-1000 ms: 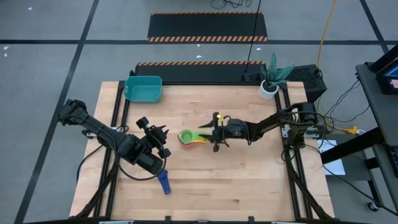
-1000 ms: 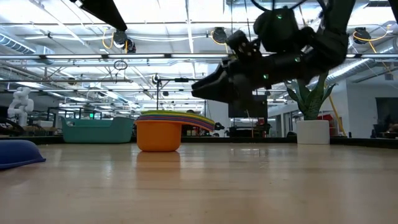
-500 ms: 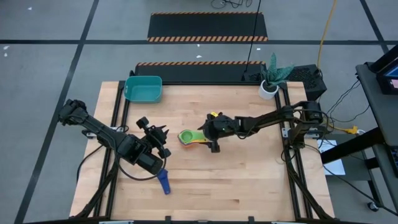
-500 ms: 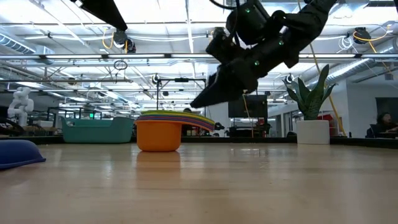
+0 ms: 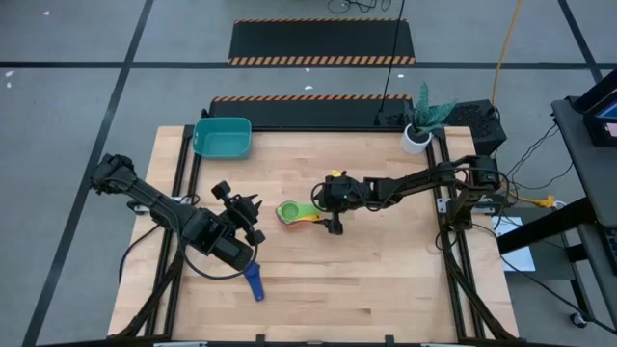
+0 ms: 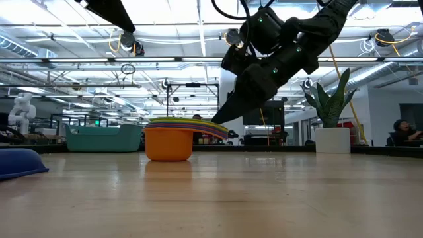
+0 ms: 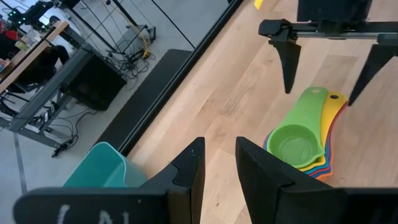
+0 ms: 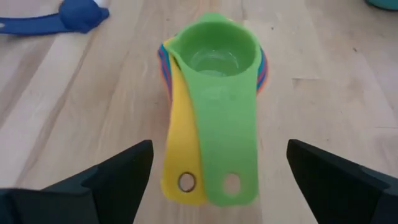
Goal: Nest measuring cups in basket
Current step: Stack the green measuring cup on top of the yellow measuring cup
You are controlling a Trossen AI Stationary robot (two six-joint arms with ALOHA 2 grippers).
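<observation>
A nested stack of measuring cups (image 5: 289, 211) stands mid-table on its orange bottom cup (image 6: 168, 142). The green cup (image 8: 221, 56) is on top, and the handles point toward the table's right. My right gripper (image 8: 219, 149) is open wide and slants down, one finger on each side of the handles without touching them. It also shows in the high view (image 5: 333, 203). A dark blue cup (image 5: 254, 281) lies alone near the front edge. The teal basket (image 5: 223, 137) sits at the far left. My left gripper (image 7: 217, 168) hovers left of the stack, fingers slightly apart with nothing between them.
A white plant pot (image 5: 416, 138) stands at the far right corner. Bare wood lies between the stack and the basket, and along the near right of the table. Black frame rails run along both sides of the table.
My right gripper has tipped from nearly level to slanting down at the stack's handles, rolling as it went. It has also shifted a little toward the stack. The stack and my left arm have kept still.
</observation>
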